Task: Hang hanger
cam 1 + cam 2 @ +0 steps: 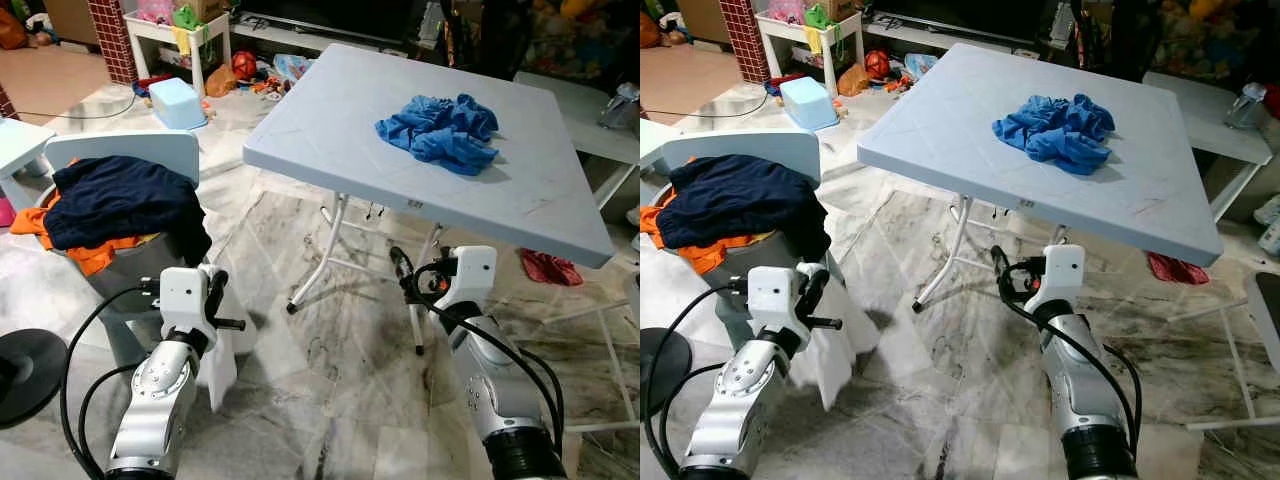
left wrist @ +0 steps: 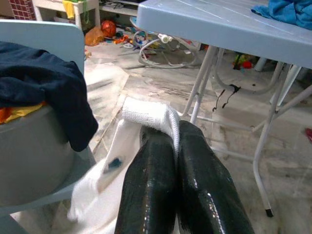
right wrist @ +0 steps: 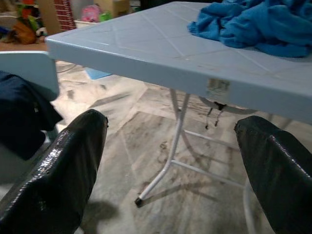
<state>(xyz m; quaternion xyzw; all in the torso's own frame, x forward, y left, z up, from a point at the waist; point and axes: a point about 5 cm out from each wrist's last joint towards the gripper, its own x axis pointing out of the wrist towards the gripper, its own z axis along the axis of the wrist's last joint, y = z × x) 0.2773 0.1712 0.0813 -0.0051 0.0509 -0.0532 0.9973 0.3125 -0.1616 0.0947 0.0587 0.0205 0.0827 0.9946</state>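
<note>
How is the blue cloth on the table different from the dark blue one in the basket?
The blue cloth is bright blue and lies crumpled on the light blue table, by itself. The dark blue cloth is navy and bigger; it is draped over the grey basket, hanging down its side, with orange clothing under it. Both are loose, unfolded fabric, and neither is touched by a gripper.

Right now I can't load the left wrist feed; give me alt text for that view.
The left end effector is shut on a white cloth that hangs down beside a grey basket heaped with dark blue and orange clothes. Beyond it stands a light blue folding table on white legs over a marble floor.
</note>
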